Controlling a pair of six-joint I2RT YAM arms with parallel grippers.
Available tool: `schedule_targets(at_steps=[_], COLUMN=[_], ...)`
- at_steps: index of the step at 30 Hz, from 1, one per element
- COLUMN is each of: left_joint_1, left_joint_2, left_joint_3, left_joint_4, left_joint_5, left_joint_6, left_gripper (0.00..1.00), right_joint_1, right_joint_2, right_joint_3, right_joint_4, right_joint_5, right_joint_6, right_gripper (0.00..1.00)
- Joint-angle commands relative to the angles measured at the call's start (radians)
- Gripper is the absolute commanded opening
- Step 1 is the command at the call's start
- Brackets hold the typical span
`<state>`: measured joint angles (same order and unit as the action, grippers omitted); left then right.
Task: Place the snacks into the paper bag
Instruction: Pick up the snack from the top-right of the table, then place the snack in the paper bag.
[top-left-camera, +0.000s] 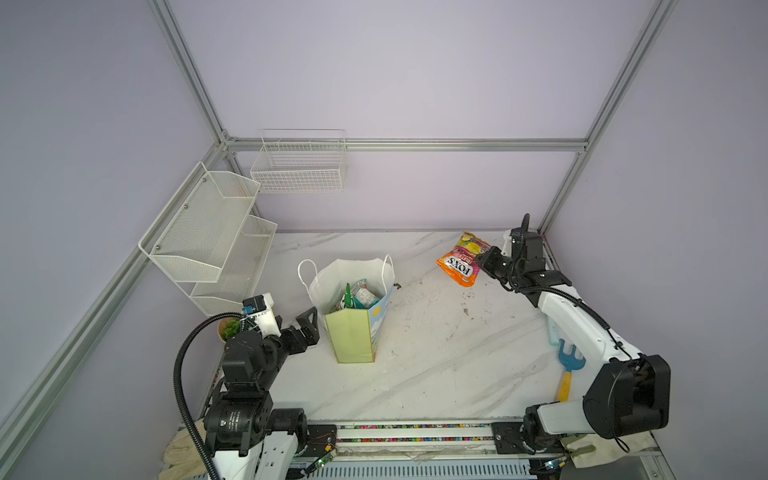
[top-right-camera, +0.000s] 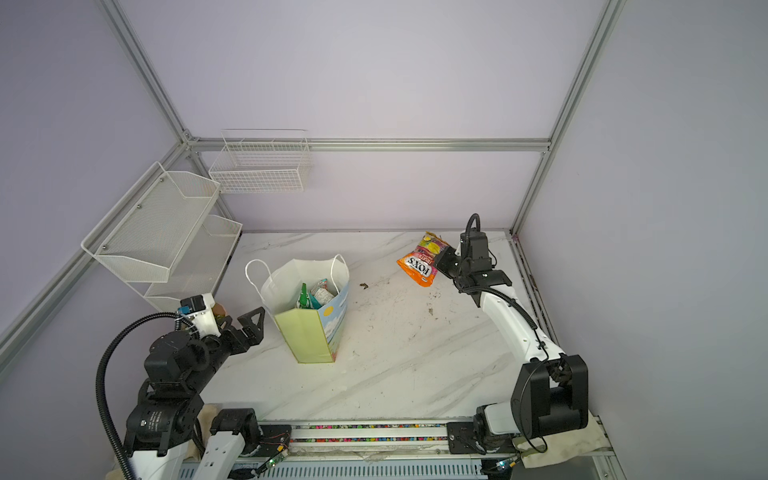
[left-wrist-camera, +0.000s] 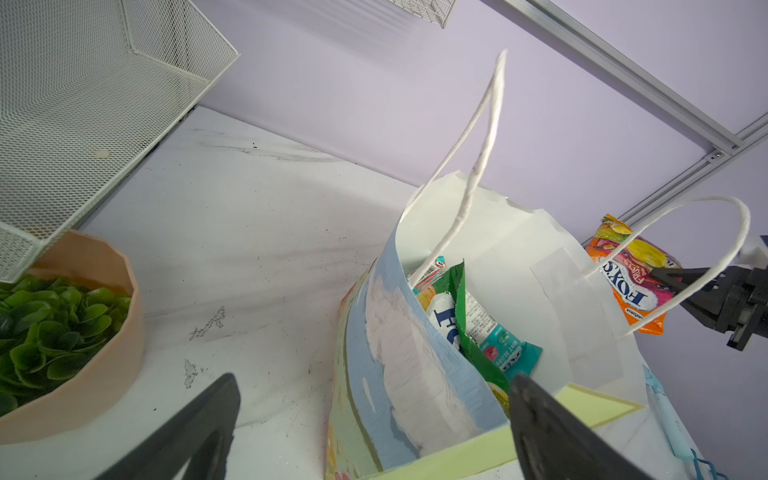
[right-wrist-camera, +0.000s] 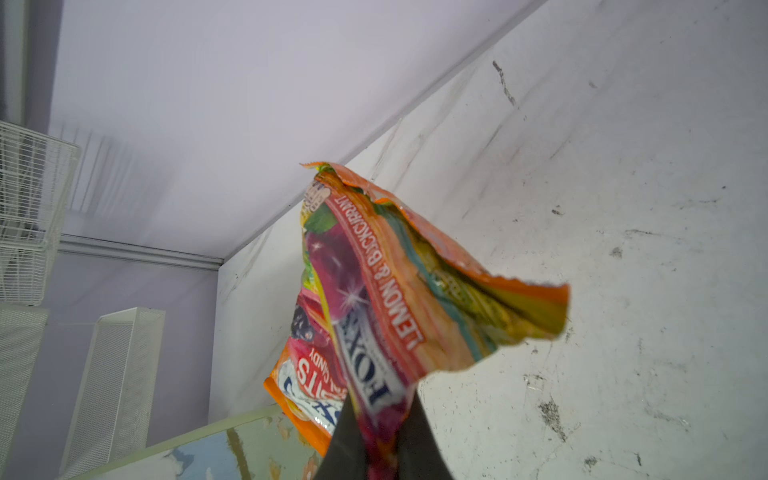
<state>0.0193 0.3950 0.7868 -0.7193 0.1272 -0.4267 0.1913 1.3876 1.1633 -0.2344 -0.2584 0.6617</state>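
The paper bag (top-left-camera: 353, 332) (top-right-camera: 309, 336) stands upright and open at mid-table, its white cord handles up. Green and teal snacks (top-left-camera: 356, 296) (left-wrist-camera: 486, 332) stick up inside it. My right gripper (top-left-camera: 485, 259) (top-right-camera: 444, 262) (right-wrist-camera: 380, 440) is at the back right, lifted off the table, shut on a crumpled orange-pink FOX'S packet (top-left-camera: 460, 262) (top-right-camera: 420, 266) (right-wrist-camera: 395, 291). That packet hangs clear of the bag, to its right. My left gripper (top-left-camera: 305, 328) (top-right-camera: 249, 328) (left-wrist-camera: 374, 382) is open just left of the bag, holding nothing, fingers pointing at its near corner.
A white mesh shelf (top-left-camera: 212, 232) and a wire basket (top-left-camera: 299, 166) hang on the left and back walls. A potted green plant (left-wrist-camera: 62, 332) sits beside my left arm. A blue toy rake (top-left-camera: 570, 361) with a yellow handle lies under my right arm.
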Motion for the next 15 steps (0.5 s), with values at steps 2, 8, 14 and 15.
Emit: schedule_targets(at_steps=[2,8,14,15], left_joint_1=[-0.003,-0.003,-0.003,-0.004], left_joint_2=[0.003,0.002,0.001,0.001], left_joint_3=[-0.044,-0.044,-0.044,-0.044], left_joint_4=[0.035,0.038,0.038,0.039], left_joint_5=[0.016,0.017,0.021,0.023], left_joint_6=[0.000,0.000,0.000,0.001], left_gripper=[1.00,1.00,1.00,1.00], right_joint_1=[0.018,0.048,0.111,0.124], right_joint_2=[-0.060,-0.083,-0.085,-0.084], right_joint_3=[0.064,0.134,0.245,0.264], right_joint_4=[-0.030,-0.071,-0.126,-0.134], right_joint_5=[0.027,0.049,0.110,0.123], right_joint_6=[-0.014,-0.030,-0.054,-0.057], right_gripper=[0.01,0.01,0.01,0.00])
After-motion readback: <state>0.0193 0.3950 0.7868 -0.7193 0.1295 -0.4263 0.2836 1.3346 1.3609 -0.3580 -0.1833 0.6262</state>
